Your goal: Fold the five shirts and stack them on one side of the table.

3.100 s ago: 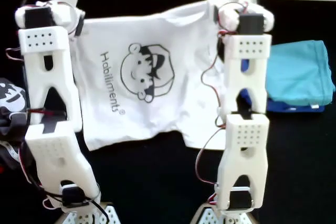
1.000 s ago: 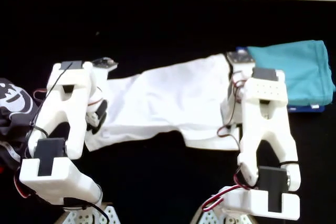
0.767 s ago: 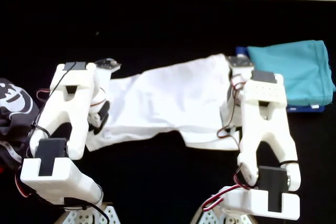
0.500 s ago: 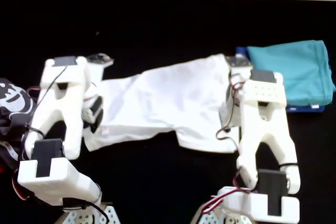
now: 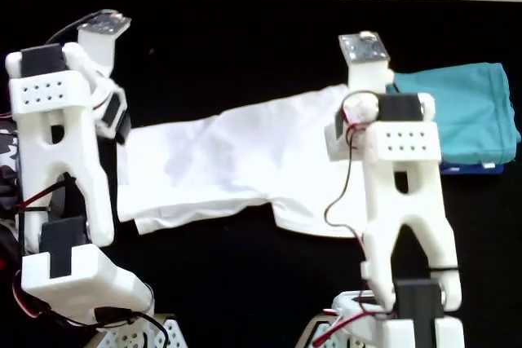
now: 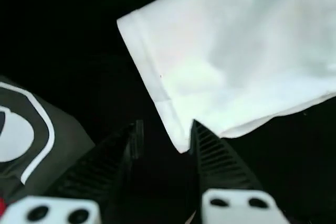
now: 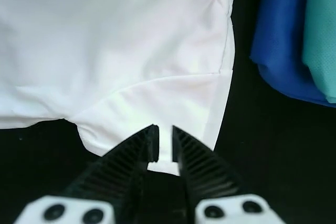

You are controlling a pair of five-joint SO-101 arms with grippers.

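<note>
- While the white shirt (image 5: pixel 245 165) lies folded lengthwise across the middle of the table (image 5: pixel 245 38), an arm hangs over each of its ends.
- Left end effector (image 6: pixel 163 141) is partly open above the shirt's short edge, holding nothing.
- Right end effector (image 7: pixel 161 148) is open only a crack over the sleeve end, also empty.
- Next fold probably runs end to end: pinch both layers at a corner, lift low, and stay clear of the teal shirt (image 5: pixel 465 112) nearby.

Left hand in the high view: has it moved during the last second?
Yes. The left hand has moved from the white shirt's end toward the table's far edge.
</note>
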